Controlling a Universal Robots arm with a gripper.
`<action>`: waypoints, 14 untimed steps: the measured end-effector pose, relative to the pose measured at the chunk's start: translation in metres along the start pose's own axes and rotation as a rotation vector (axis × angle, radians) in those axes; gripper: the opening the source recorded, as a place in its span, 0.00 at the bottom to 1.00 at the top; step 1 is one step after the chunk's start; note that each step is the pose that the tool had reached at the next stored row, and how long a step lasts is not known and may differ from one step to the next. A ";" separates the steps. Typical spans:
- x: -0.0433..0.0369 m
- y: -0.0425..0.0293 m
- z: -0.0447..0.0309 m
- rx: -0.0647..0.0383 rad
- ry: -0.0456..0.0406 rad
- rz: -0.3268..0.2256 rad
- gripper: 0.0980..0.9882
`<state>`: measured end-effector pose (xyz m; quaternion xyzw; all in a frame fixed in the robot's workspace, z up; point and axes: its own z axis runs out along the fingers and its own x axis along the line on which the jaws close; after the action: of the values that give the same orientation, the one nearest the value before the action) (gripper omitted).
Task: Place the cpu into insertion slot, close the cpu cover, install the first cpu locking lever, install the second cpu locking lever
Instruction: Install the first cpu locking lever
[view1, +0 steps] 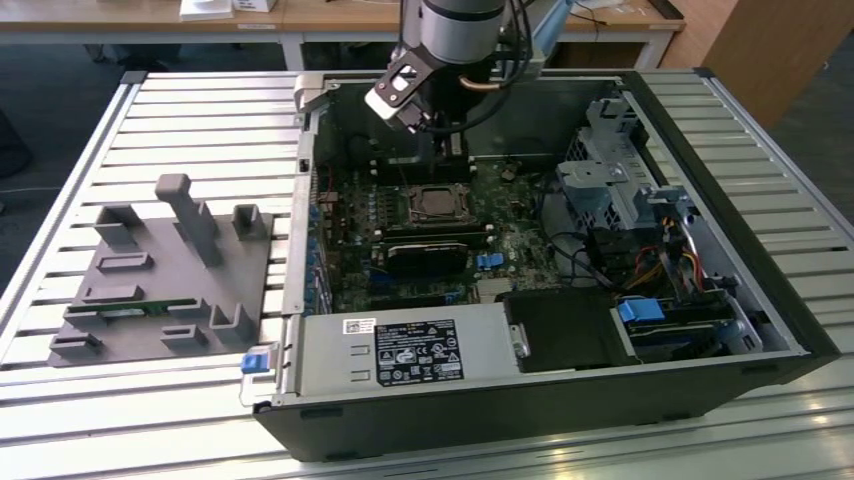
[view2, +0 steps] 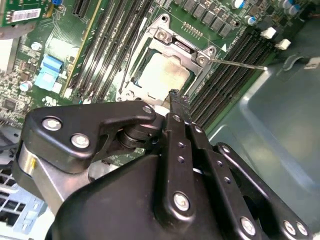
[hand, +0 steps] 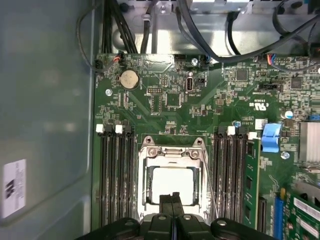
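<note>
One claw, and I read it as pinched narrow: in the first wrist view the gripper (hand: 172, 197) shows its two black fingertips pressed together with nothing between them. The tips sit over the near edge of the cpu (hand: 172, 179); I cannot tell whether they touch it. The cpu lies flat in the insertion slot (view1: 433, 204), its dull silver top showing through the window of the cpu cover (hand: 172, 150), which is folded down around it. A thin wire lever (hand: 210, 185) runs along one side of the cover, beside the memory slots (hand: 235, 175). In the second wrist view another lever reaches out over the slots on the opposite side, and I cannot say whether the first is hooked down.

On the exterior view's clock face, the arm stands at 12 o'clock from the slot. The silver box with the black label lies at 6 o'clock. The grey fixture (view1: 167, 275) rests on the slatted table (view1: 200, 110) at 9 o'clock, outside the case.
</note>
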<state>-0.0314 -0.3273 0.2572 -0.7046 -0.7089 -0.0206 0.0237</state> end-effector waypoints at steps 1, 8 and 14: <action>0.0002 0.0000 -0.0029 0.000 -0.0002 0.000 0.01; 0.0010 -0.0001 -0.0154 0.000 -0.0012 0.000 0.01; 0.0010 -0.0002 -0.0154 0.005 -0.0025 -0.086 0.01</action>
<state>-0.0315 -0.3273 0.2726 -0.6735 -0.7385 -0.0188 0.0238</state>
